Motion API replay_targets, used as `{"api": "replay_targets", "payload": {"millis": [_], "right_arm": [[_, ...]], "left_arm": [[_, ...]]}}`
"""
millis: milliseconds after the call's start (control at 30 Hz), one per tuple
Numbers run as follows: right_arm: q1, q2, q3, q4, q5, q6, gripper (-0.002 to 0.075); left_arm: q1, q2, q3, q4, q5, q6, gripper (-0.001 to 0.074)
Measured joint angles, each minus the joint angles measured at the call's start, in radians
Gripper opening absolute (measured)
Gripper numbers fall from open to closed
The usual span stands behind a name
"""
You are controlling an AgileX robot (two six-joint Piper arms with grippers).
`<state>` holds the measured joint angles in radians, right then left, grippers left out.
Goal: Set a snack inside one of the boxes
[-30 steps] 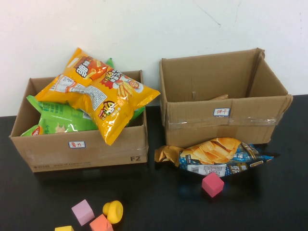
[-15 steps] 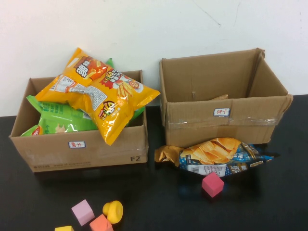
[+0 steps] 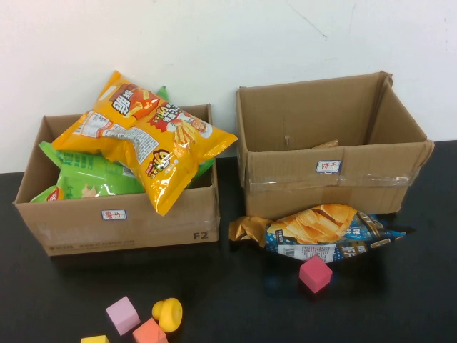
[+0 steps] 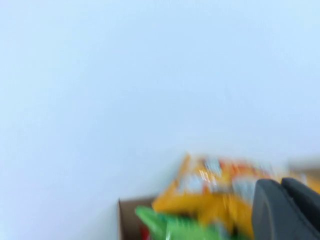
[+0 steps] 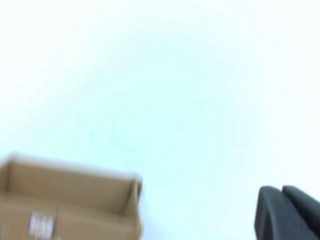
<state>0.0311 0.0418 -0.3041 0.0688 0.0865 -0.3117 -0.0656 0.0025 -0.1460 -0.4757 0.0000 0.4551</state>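
Note:
The snack (image 3: 325,232), a dark blue chip bag with golden chips pictured and a gold left end, lies flat on the black table against the front of the taller taped cardboard box (image 3: 321,182). The lower, wider box (image 3: 128,225) with a black code on its corner stands to the left. It holds a yellow-orange fries bag (image 3: 150,143) and a green bag (image 3: 93,179). Neither arm shows in the high view. My left gripper (image 4: 282,182) is shut and empty, raised facing the wall above the fries bag (image 4: 215,190). My right gripper (image 5: 282,189) is shut and empty, with a cardboard box (image 5: 70,200) below it.
A pink cube (image 3: 315,274) sits just in front of the snack. Near the front left edge lie a lilac cube (image 3: 122,314), a yellow knob-shaped block (image 3: 167,313), an orange block (image 3: 148,332) and a yellow block (image 3: 95,339). A white wall stands behind the boxes.

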Motion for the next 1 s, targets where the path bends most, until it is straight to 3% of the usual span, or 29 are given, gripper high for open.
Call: {"api": "replay_targets", "payload": {"millis": [133, 333, 567, 800, 900, 1000], "right_arm": [[0.000, 0.164, -0.144, 0.000, 0.232, -0.138, -0.0001], [0.002, 0.460, -0.185, 0.027, 0.314, -0.453, -0.0001], [0.156, 0.826, -0.196, 0.077, 0.149, -0.797, -0.0001], [0.324, 1.204, -0.222, 0.086, 0.000, -0.839, 0.0003], [0.362, 1.341, -0.238, 0.089, -0.093, -0.842, 0.0054], [0.378, 1.458, -0.278, 0.116, -0.120, -0.837, 0.0163]], "left_arm": [[-0.001, 0.082, -0.108, 0.031, 0.215, 0.195, -0.0001], [-0.001, 0.226, -0.120, -0.031, 0.242, 0.257, -0.0001], [-0.001, 0.305, -0.120, -0.108, 0.221, 0.266, -0.0001], [-0.001, 0.308, -0.120, -0.108, 0.218, 0.270, -0.0001], [-0.001, 0.308, -0.120, -0.114, 0.218, 0.273, -0.0001], [-0.001, 0.308, -0.120, -0.122, 0.218, 0.273, -0.0001]]}}
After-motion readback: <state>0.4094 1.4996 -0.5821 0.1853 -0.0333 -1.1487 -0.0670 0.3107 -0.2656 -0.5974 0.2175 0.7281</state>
